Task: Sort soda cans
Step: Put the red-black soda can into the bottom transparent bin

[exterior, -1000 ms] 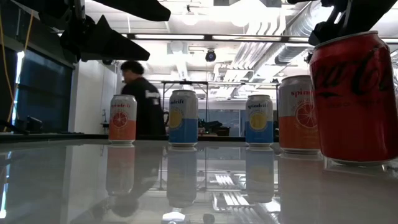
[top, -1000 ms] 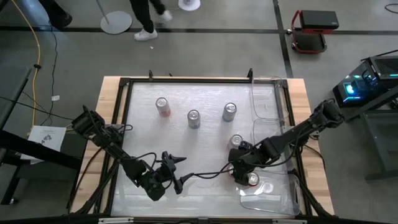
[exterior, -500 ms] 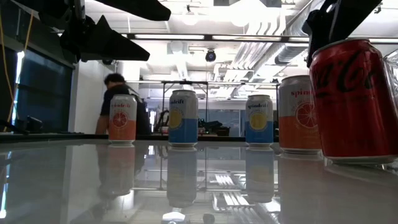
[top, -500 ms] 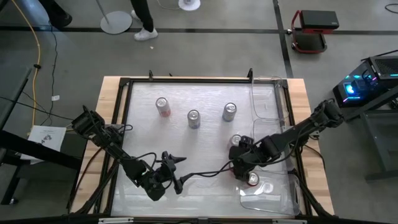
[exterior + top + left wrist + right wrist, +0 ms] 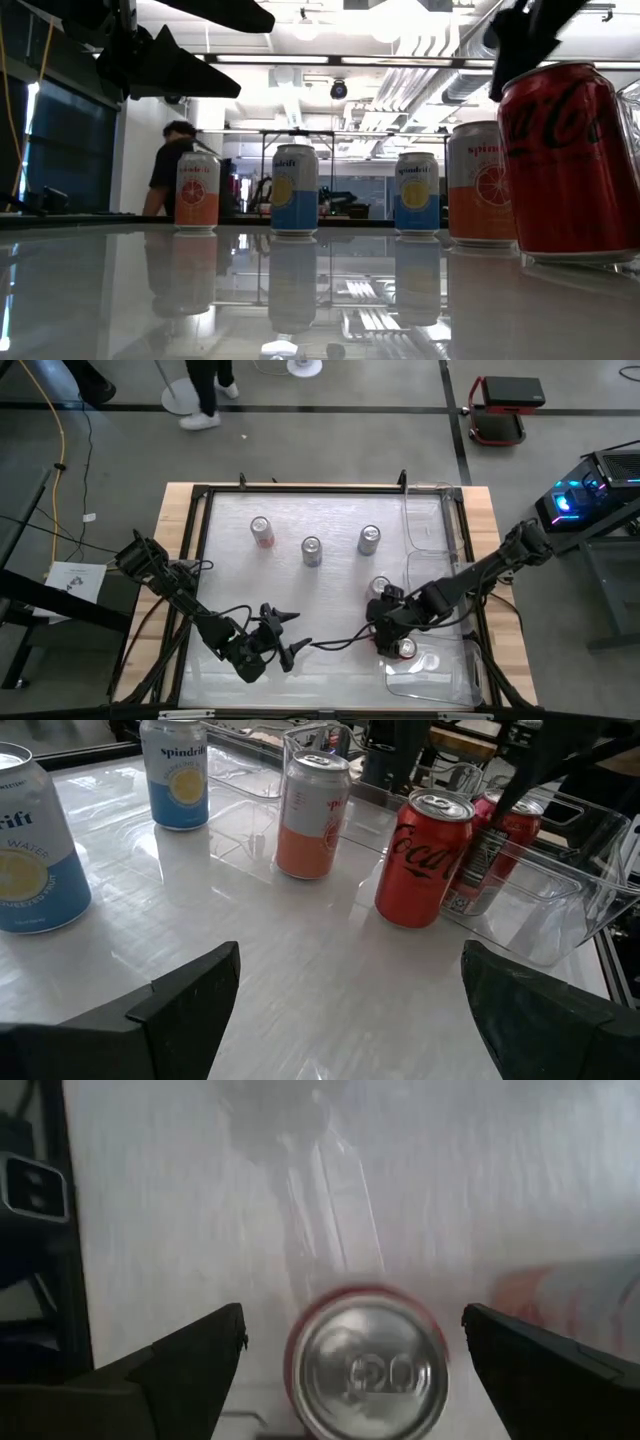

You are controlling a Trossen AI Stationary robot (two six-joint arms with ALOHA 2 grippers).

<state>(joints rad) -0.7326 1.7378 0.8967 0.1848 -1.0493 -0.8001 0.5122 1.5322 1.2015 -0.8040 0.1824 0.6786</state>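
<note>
A red soda can (image 5: 435, 855) (image 5: 570, 160) stands upright on the white table, just outside a clear bin. My right gripper (image 5: 385, 632) (image 5: 352, 1370) hangs open over it, pointing steeply down; the can's silver top (image 5: 368, 1365) shows between the spread fingers, apart from both. A second red can (image 5: 406, 648) (image 5: 505, 845) stands inside the bin. Further cans stand upright on the table: an orange one (image 5: 380, 587), another orange one (image 5: 262, 531) and two blue-and-yellow ones (image 5: 312, 550) (image 5: 369, 540). My left gripper (image 5: 285, 637) (image 5: 350, 1010) waits open near the front edge, pointing toward the cans.
Three clear plastic bins lie along the table's right side, one near (image 5: 440, 665), one in the middle and one far (image 5: 432, 520). A black frame (image 5: 300, 490) rims the table. Cables (image 5: 330, 642) trail across the near part. A person (image 5: 170, 170) moves in the room behind.
</note>
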